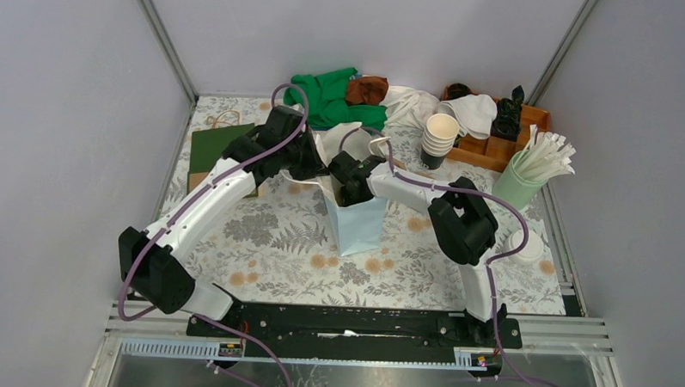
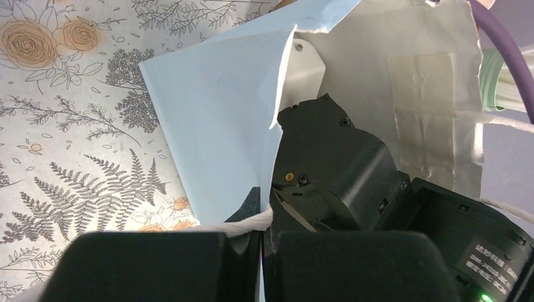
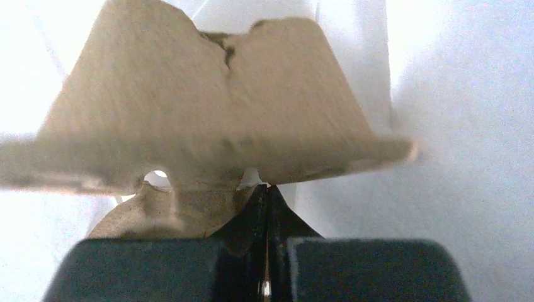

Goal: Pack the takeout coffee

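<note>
Jaws are both closed: left jaws pinch the bag (image 2: pixel 214 119) rim with its cord; right jaws, down inside the bag, grip the tray (image 3: pixel 208 107) edge. Walls close the counter (image 1: pixel 260 242) on three sides, and its open stretch lies before the bag, between the arms. One bag stands at centre, its mouth filled by the right wrist. One green bag (image 1: pixel 216 146) lies flat at left. Cloths (image 1: pixel 334 98) are heaped at the back beside one wooden box (image 1: pixel 495 149). One straw holder (image 1: pixel 522 178) and one cup stack (image 1: pixel 438 138) stand right of the bag. One lidded coffee (image 1: pixel 526 247) stands near the right edge, outside the bag, the right arm (image 1: pixel 463 223) between them.
</note>
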Controlling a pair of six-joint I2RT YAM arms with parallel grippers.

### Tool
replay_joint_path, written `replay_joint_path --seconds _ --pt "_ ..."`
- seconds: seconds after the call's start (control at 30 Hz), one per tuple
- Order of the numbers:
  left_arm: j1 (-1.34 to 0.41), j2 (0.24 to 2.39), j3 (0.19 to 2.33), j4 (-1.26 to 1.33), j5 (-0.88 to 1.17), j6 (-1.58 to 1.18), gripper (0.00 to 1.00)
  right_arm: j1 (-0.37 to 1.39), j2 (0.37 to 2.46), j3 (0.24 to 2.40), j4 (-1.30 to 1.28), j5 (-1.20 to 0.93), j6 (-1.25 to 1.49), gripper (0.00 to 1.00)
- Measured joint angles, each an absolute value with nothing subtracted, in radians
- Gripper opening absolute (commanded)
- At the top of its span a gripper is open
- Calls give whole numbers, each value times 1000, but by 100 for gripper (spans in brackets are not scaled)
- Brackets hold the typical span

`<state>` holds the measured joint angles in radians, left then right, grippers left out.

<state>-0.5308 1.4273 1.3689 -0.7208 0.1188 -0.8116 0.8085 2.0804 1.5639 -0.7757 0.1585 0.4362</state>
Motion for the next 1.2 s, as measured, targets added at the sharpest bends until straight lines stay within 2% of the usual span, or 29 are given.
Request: replay_joint_path --seconds 0.23,0.4,0.57,0.8,0.87,0.93,1.07,1.2 --pt "-533 1472 1438 -763 120 -775 0 807 2034 1651 -820 218 398 1" --pt "-536 1505 1491 -808 126 -738 0 807 1919 1711 -810 221 361 2" --pt "-537 1519 1527 -854 124 -704 0 810 1856 1827 -805 218 308 7" --pt "-538 1521 1550 -883 119 -677 0 813 1861 2148 -857 217 244 28" --pt "-541 1521 1550 -886 113 -670 0 813 1872 2261 -883 226 230 45" --pt "-545 1520 1550 -889 105 -660 0 814 1880 2366 -908 252 216 55" --pt "-564 1512 1544 -878 91 -629 0 809 1863 2408 -930 324 204 65" --pt "-582 1438 1472 -802 70 -588 0 764 1850 2345 -983 330 238 68"
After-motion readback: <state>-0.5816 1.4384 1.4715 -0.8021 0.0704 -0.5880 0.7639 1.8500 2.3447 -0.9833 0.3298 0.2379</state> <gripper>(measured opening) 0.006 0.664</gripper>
